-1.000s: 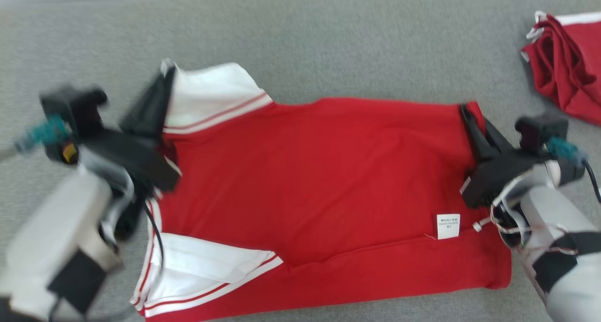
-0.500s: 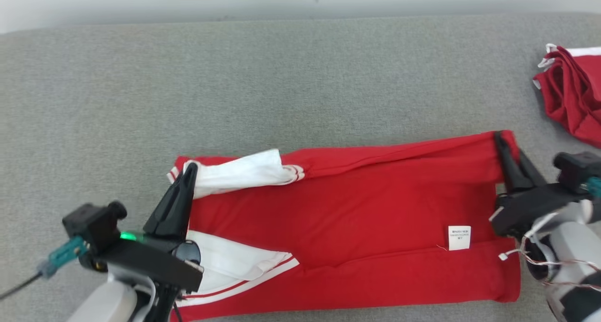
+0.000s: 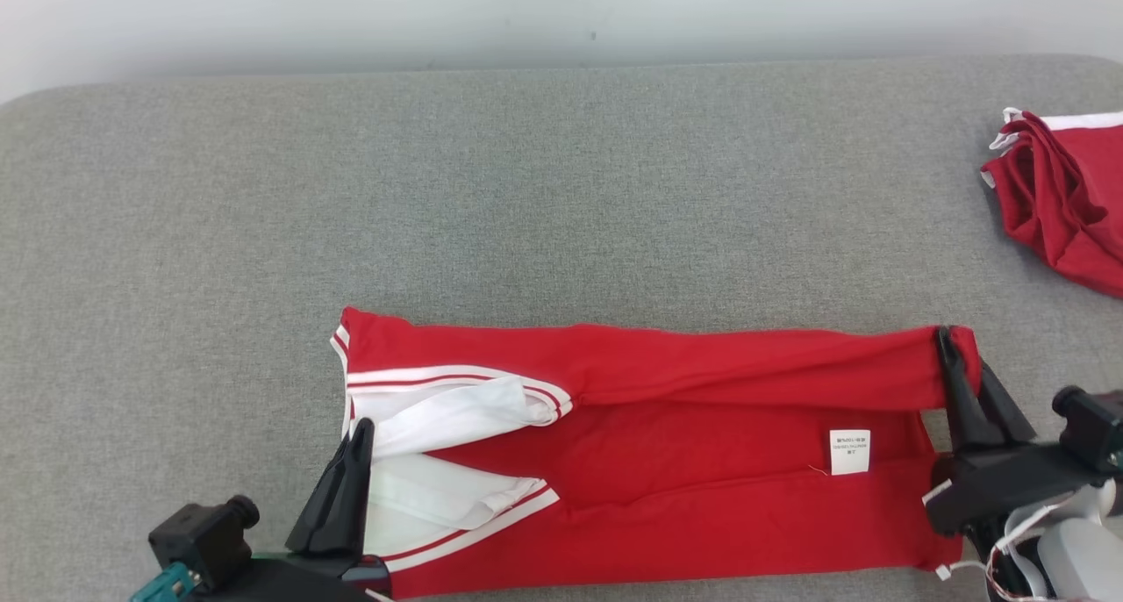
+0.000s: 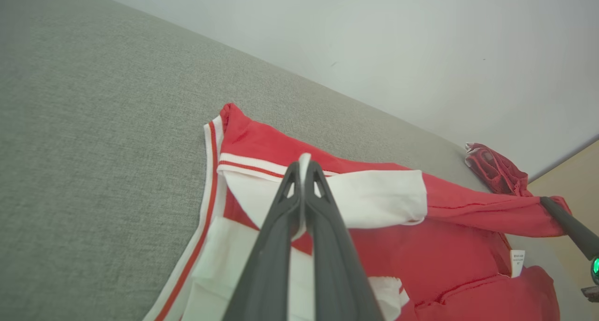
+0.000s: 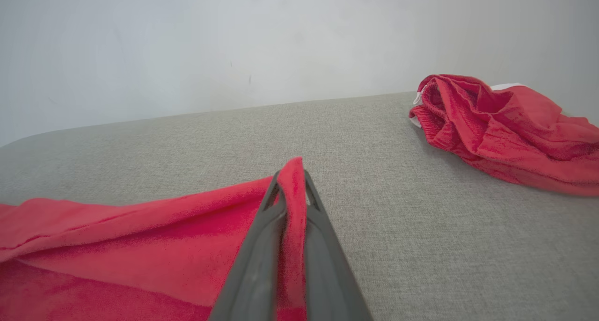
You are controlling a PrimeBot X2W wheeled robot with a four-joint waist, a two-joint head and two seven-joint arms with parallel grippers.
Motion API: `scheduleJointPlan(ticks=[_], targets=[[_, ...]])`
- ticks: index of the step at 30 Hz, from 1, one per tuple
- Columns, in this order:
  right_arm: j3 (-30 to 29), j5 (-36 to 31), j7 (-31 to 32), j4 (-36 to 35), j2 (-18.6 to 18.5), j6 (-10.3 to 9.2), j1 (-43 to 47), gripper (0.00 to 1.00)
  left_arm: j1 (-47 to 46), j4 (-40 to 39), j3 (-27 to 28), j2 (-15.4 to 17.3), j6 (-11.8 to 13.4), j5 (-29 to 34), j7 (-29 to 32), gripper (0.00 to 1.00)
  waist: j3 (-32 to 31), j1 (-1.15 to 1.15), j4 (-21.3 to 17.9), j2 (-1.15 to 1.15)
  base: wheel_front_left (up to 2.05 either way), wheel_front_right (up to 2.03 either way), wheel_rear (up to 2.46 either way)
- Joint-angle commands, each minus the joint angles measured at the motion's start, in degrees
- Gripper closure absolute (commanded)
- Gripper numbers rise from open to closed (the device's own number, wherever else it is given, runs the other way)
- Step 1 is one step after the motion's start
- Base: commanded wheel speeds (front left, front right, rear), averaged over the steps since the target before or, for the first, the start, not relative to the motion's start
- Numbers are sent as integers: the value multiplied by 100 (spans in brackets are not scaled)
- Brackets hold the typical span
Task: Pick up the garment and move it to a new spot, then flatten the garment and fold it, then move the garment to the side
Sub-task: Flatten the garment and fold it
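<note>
Since a moment ago the far edge of the red shirt (image 3: 702, 497) has been carried back toward the robot and lies doubled over the middle, so a lengthwise fold is, I judge, nearly laid; the left gripper (image 3: 358, 435) has its jaws pressed together on the white sleeve (image 3: 456, 413), the right gripper (image 3: 958, 349) pinches the red hem corner, and the shirt lies along the near edge of the grey bench (image 3: 526, 189). A crumpled red garment (image 3: 1062, 198) sits well apart at the far right, out of the way; the sleeve seems bunched under the fold and may need smoothing.
</note>
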Motion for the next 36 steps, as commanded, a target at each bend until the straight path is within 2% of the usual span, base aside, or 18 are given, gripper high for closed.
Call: scheduleJointPlan(ticks=[1,5,9,15,20,26,33,34,35,36], targets=[[-57,-29,-3,-71,34,-16,135,0,93,66,85,-67,-13,123,-15,0,-20,1,-3,0,0,0,0],[-214,-54,-3,-268,71,-16,293,0,213,157,353,-212,-25,378,-15,0,-62,1,3,0,0,0,0],[-397,-85,-2,-484,111,-16,560,0,423,37,1185,-552,-113,1083,-15,0,-157,1,-1,0,0,0,0],[-396,82,98,-84,164,-16,537,0,693,-175,2168,-1040,-351,2265,-15,0,-252,1,14,0,0,0,0],[-299,252,213,334,269,-16,348,0,839,-225,2711,-1432,-613,3014,-15,0,-308,1,69,0,0,0,0],[-156,389,381,1070,391,-16,62,0,860,-191,3059,-1685,-809,3520,-15,0,-333,1,179,0,0,0,0],[42,452,532,1855,547,-16,-92,0,914,-109,3145,-1791,-926,3676,-16,0,-364,1,300,0,0,0,0],[86,478,548,1911,567,-16,-82,54,921,-105,3148,-1796,-939,3690,-16,0,-371,1,308,0,0,0,0],[131,509,562,1958,590,-16,-67,75,925,-104,3148,-1802,-930,3702,-16,0,-379,1,311,0,0,0,0],[170,533,546,1990,605,-16,-60,100,936,-103,3151,-1805,-934,3716,-16,0,-388,1,310,0,0,0,0]])
